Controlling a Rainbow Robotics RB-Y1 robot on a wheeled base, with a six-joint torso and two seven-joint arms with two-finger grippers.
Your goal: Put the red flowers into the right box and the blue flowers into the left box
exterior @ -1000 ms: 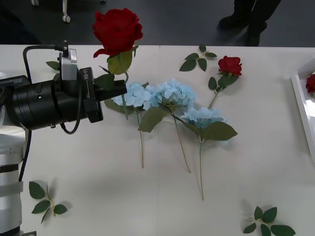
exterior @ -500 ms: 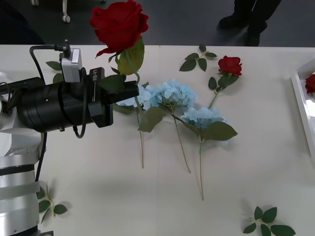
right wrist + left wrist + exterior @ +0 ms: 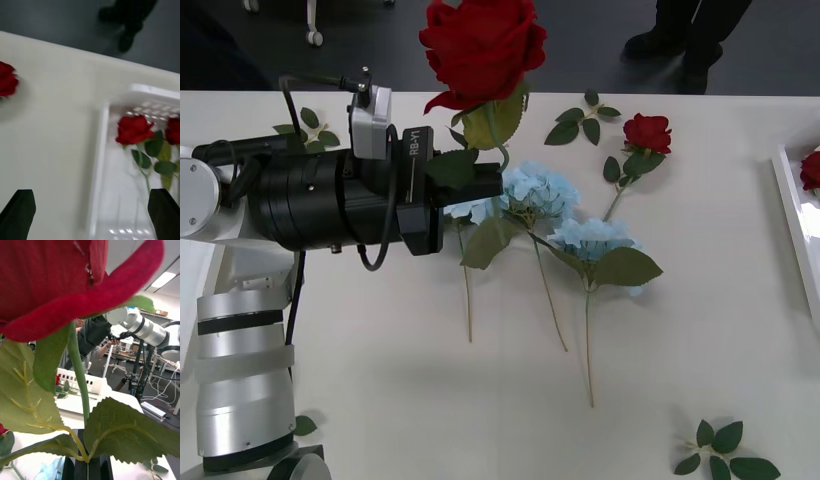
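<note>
Fig.: L gripper (image 3: 480, 178) mid-carry, jaws closed tight on the stem of a red rose (image 3: 480, 45), head upright above the jaws. Vs. 1 s ago, your L arm has swung the rose rightward across the table, so the jaws now sit over the blue flowers (image 3: 535, 190) instead of beside them. Judgement: transfer toward the right box (image 3: 792, 215) is under way, roughly halfway. One more rose (image 3: 647, 132) lies beyond the jaws, w/ stem, near the leaf sprigs; the blue ones are all unsorted.

L wrist view: stem (image 3: 80, 390) runs straight down between the black fingers (image 3: 69, 469), confirming the pinch; the front view also shows the stem at the fingertips.

R gripper (image 3: 90, 215): jaws wide open, empty, hovering at the box rim (image 3: 98, 157). Its wrist view shows two roses (image 3: 134, 129) already inside, beyond the jaws; the front view catches just one at its edge.
</note>
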